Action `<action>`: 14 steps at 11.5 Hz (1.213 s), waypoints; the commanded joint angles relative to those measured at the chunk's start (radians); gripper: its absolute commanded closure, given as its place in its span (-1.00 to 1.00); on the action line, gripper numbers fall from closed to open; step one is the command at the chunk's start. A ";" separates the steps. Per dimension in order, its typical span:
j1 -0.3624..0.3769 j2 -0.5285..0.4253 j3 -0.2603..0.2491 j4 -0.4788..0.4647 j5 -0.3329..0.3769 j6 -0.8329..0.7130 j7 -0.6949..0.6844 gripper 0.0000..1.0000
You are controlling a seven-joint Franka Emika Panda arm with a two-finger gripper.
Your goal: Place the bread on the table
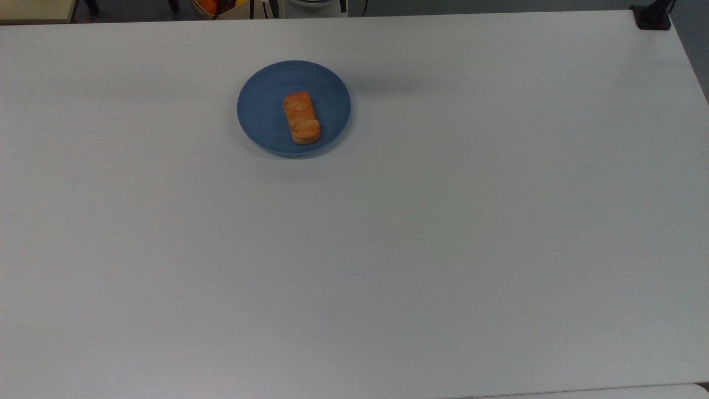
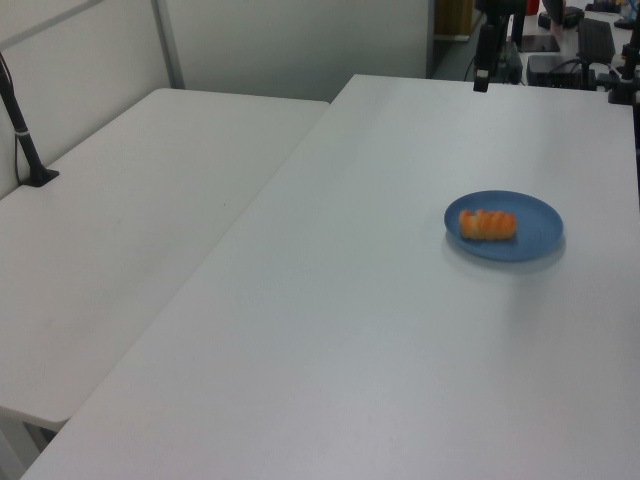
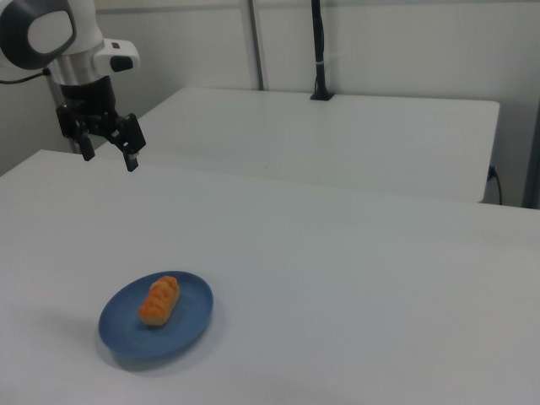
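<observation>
Presently the small oblong golden-orange bread (image 1: 302, 118) lies on the round blue plate (image 1: 260, 111), slightly off its centre, and the plate rests on the large smooth white-grey table (image 1: 388, 249). The black two-finger gripper (image 3: 108, 150) hangs well above and away from the plate, fingers spread and empty. Risk: a descent off the loaf's axis may strike the plate's rim and shift the plate, or pinch only the lumpy crust, so the loaf slips free.

The bread (image 1: 302, 118) lies on a round blue plate (image 1: 260, 108) in the upper middle of the frame, a little left of centre. The plate rests on the white-grey table (image 1: 388, 249). A black clamp (image 1: 652, 16) sits at the table's upper right corner.
</observation>
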 commanded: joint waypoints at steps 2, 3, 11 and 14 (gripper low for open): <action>0.017 -0.011 -0.007 -0.019 -0.002 0.000 0.011 -1.00; 0.017 -0.011 -0.007 -0.018 -0.002 0.000 0.009 -1.00; 0.012 -0.001 -0.007 -0.028 -0.002 -0.011 -0.026 -1.00; 0.001 0.034 -0.008 -0.039 -0.007 -0.008 -0.086 -1.00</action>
